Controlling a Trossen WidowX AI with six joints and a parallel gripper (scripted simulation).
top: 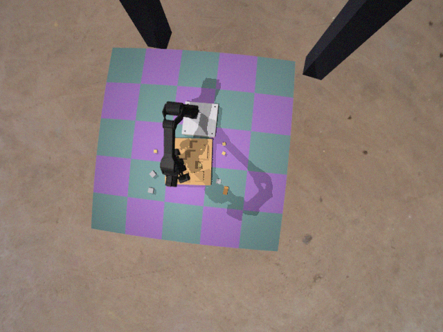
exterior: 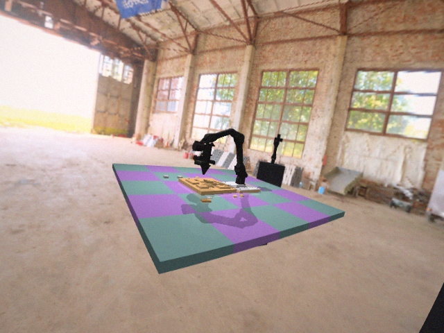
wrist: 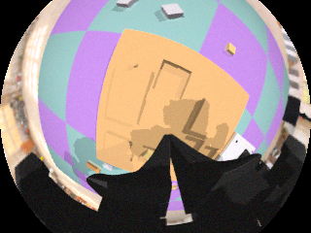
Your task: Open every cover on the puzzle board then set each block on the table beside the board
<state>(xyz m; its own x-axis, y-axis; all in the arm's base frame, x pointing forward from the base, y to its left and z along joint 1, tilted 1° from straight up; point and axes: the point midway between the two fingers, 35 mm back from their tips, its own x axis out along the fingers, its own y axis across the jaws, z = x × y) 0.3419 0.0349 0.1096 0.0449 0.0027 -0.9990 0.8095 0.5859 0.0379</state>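
Note:
The orange puzzle board [top: 194,180] [exterior: 215,192] [wrist: 141,46] lies beside the arm's white base plate. Thin rectangular covers and recesses show on it; shadow and the arm hide part of it, and I cannot tell each cover's state. A small yellowish shape [top: 199,165] shows on the board, block or fitting unclear. My gripper [exterior: 204,173] [wrist: 167,138] is shut and empty, raised above the board. Left of the board lie a yellow block [top: 155,151] [wrist: 230,49] and two grey blocks [top: 153,173] [top: 151,190]. Right of it lie two yellow blocks [top: 223,143] [top: 223,153], a pale block [top: 218,180] and an orange block [top: 225,190] [wrist: 93,166].
The white base plate [top: 211,123] [wrist: 238,146] adjoins the board's back edge. The checkered table [top: 184,221] [exterior: 189,232] carries everything, with its edges well outside the blocks. The arm's upper links stretch over the board's left side in the overhead view.

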